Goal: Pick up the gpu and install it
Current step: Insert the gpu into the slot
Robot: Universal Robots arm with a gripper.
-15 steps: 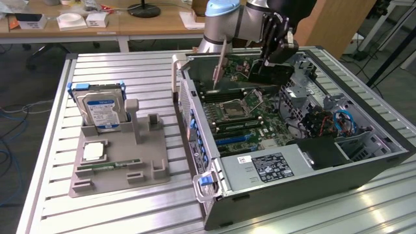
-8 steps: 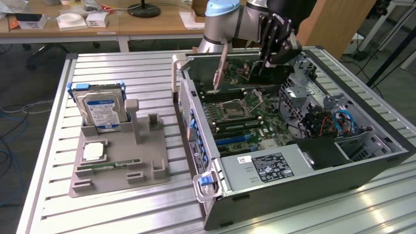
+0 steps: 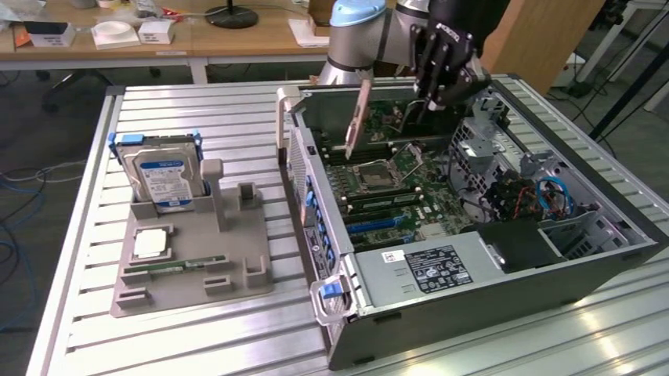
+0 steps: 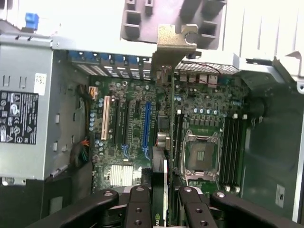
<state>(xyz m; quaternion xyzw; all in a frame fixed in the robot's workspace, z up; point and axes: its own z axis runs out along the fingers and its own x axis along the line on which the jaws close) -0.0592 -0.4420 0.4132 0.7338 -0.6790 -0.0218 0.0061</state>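
GPU (image 3: 359,117) (image 4: 160,166): thin flat dark expansion card with a pale metal end bracket, held on edge over the inside of the open case. In the exterior view the bracket hangs at a slight tilt, its lower end above the board near the processor socket. Whether the card's lower edge touches the board cannot be told.

Gripper (image 3: 437,98) (image 4: 159,197): black, multi-link fingers clamped on the card's two faces at the end away from the bracket.

In the wrist view the card is seen edge-on, running between the long blue expansion slot (image 4: 146,123) and the square metal-framed processor socket (image 3: 374,176) (image 4: 199,154). A cream-coloured slot (image 4: 105,116) lies further off beyond the blue one.

Green motherboard (image 3: 408,200) (image 4: 204,107) lines the floor of the dark grey tower case (image 3: 471,313), which lies on its side with the panel off. Silver power supply box with a black-and-white label (image 3: 418,266) (image 4: 23,109) sits at the case's near end in the exterior view.

Well apart, toward the exterior view's left, is a grey moulded parts tray (image 3: 246,270). In it:
- A silver hard drive with a blue label (image 3: 162,176) stands upright at its far end.
- A narrow green memory stick (image 3: 172,266) stands on its long edge in a slot.
- A pale square piece (image 3: 152,243) rests just beside the stick.

Case and tray both rest on a slatted aluminium table (image 3: 84,235).
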